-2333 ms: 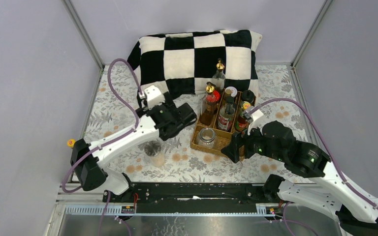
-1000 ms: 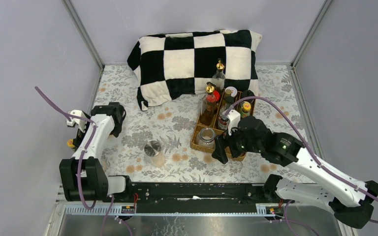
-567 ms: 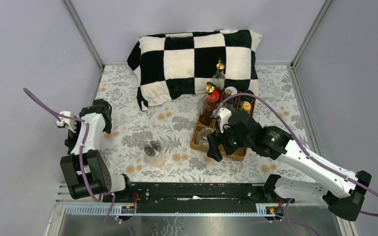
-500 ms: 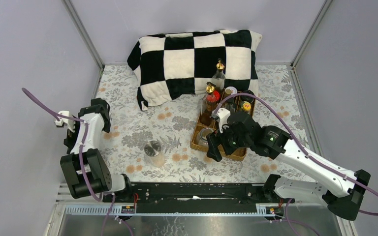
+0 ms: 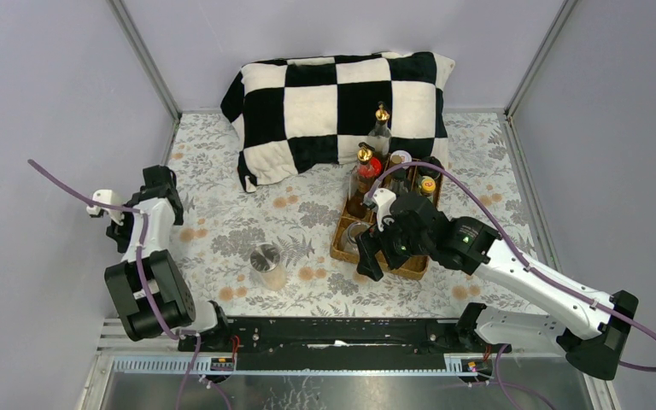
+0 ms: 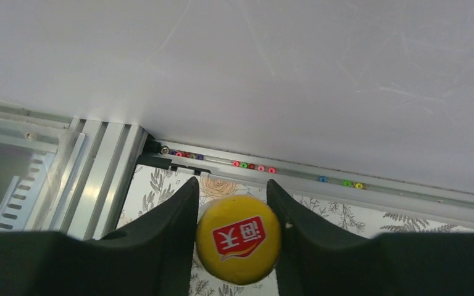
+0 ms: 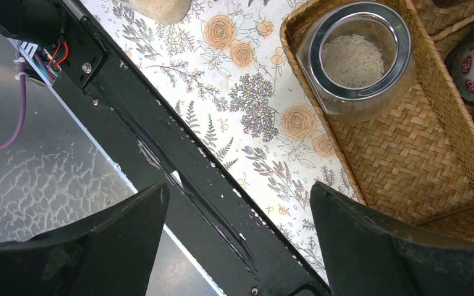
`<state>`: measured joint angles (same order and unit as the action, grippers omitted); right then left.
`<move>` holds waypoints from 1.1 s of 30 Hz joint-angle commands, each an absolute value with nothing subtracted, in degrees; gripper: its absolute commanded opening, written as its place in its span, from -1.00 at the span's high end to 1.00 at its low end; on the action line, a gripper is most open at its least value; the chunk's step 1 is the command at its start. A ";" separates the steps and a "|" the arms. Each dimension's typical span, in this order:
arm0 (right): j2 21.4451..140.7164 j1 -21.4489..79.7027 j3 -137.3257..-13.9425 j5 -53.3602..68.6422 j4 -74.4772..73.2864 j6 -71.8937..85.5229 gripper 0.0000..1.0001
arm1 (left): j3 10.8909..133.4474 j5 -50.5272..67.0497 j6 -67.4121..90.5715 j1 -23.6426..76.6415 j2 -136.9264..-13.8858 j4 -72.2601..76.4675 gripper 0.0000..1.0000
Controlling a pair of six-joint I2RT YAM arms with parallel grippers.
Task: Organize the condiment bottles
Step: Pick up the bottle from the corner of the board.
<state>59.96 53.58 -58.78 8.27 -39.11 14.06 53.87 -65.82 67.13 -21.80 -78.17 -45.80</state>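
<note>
Left gripper point(image 6: 231, 183) clamped on yellow-capped bottle point(image 6: 239, 239), cap toward wrist camera, long axis along fingers point(image 6: 160, 246).

The tray point(image 7: 407, 160) was rough woven wicker; its jar point(image 7: 358, 61) was clear glass with a shiny metal rim. The yellow bottle cap point(image 6: 239, 239) looked glossy, the left hand's point(image 6: 231, 191) fingers point(image 6: 160, 240) matt black plastic.

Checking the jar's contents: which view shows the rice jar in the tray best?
Right wrist: it looks straight down on the rice jar, grains plain. The top view shows it small, partly behind the right arm; left wrist shows none.
</note>
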 commanded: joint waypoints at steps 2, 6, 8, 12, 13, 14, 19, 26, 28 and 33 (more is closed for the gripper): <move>58.95 53.71 -60.35 8.47 -38.13 12.92 -0.82 | 51.85 -61.30 59.14 -21.57 -75.78 -36.71 0.22; 58.75 53.74 -59.97 8.27 -37.50 13.30 -0.82 | 51.05 -59.63 55.70 -20.10 -73.79 -33.85 0.38; 58.67 53.73 -59.58 8.34 -37.17 13.58 -0.82 | 51.16 -59.16 53.28 -18.65 -72.98 -32.22 0.49; 58.62 53.65 -58.65 8.17 -36.55 13.79 -0.82 | 51.15 -54.65 46.57 -14.85 -72.80 -26.42 0.64; 58.67 53.70 -58.58 8.05 -36.36 13.81 -0.82 | 51.28 -53.78 45.42 -13.05 -73.30 -25.43 0.64; 58.71 53.74 -58.62 8.00 -36.30 13.87 -0.82 | 51.40 -52.44 44.57 -11.84 -73.84 -24.59 0.63; 58.97 53.73 -58.77 7.56 -35.88 13.92 -0.82 | 50.32 -46.56 40.28 -3.28 -75.13 -16.44 0.63; 57.05 53.70 -60.75 4.24 -37.59 14.91 -0.82 | 58.79 -42.22 34.08 10.50 -81.42 -14.76 0.64; 56.24 53.71 -61.87 2.22 -38.61 15.37 -0.81 | 60.72 -41.43 32.00 14.98 -82.48 -13.85 0.64; 52.23 53.70 -64.95 -3.75 -40.79 16.92 -0.81 | 65.40 -39.62 28.09 23.36 -85.17 -11.94 0.66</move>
<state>56.10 53.58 -60.36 2.24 -39.20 15.40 60.23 -41.12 33.67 18.70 -84.58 -18.65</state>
